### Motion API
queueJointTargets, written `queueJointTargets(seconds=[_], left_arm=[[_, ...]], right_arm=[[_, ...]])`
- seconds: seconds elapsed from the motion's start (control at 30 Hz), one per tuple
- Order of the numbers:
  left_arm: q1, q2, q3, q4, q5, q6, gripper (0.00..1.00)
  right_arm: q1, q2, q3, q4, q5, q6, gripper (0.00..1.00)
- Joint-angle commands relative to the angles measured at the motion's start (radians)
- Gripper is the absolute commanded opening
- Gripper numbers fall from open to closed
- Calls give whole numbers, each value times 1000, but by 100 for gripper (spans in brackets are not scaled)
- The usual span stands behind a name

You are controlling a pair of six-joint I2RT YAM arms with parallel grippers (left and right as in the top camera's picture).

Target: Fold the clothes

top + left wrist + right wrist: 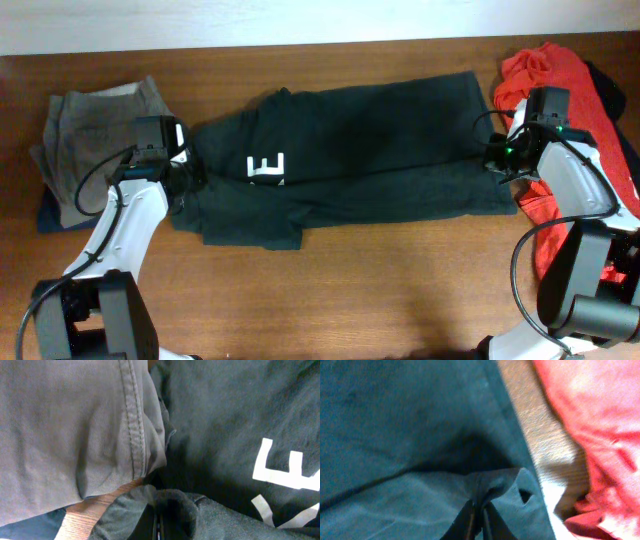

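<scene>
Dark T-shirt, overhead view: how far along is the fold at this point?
Done: the dark T-shirt lies spread full length across the table. In hand: the left fingers pinch the shoulder end and the right fingers pinch the hem end. To do: no crosswise fold shows yet, so the ends have to be brought together.

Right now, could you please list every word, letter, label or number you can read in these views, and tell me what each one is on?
"E": white block letter printed on the dark T-shirt, toward the end nearest the grey-khaki trousers.
White strokes below that letter, in the left wrist view: only partly shown, unreadable.
Grey-khaki trousers and red garment: no text visible.
</scene>
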Motion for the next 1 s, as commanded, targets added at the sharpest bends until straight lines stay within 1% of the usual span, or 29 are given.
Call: queueJointTargets(seconds=[0.0, 0.13, 0.17, 0.23, 0.27, 0.47, 0.57, 0.63, 0.77, 0.97], left_arm=[[7, 7, -8, 29, -18, -12, 0], [7, 7, -8, 56, -18, -13, 1], [7, 7, -8, 60, -18, -13, 4], [7, 7, -8, 60, -18, -13, 16], [7, 7, -8, 58, -18, -13, 17], [7, 7, -8, 16, -18, -13, 17], [7, 7, -8, -79, -13, -13, 17], [6, 7, -8, -152, -2, -13, 17], [6, 7, -8, -238, 66, -13, 17], [6, 9, -12, -252, 81, -13, 17]], right_arm=[[3, -2, 3, 14, 84, 3, 13], [3, -2, 3, 26, 85, 3, 14], [3, -2, 3, 30, 86, 3, 16], [3, -2, 3, 35, 86, 3, 27], [3, -2, 3, 36, 86, 3, 30], [3, -2, 3, 24, 86, 2, 33], [3, -2, 3, -30, 82, 3, 34], [3, -2, 0, -87, 78, 3, 39], [3, 0, -24, -135, 53, 3, 39], [3, 0, -88, -111, 21, 3, 39]])
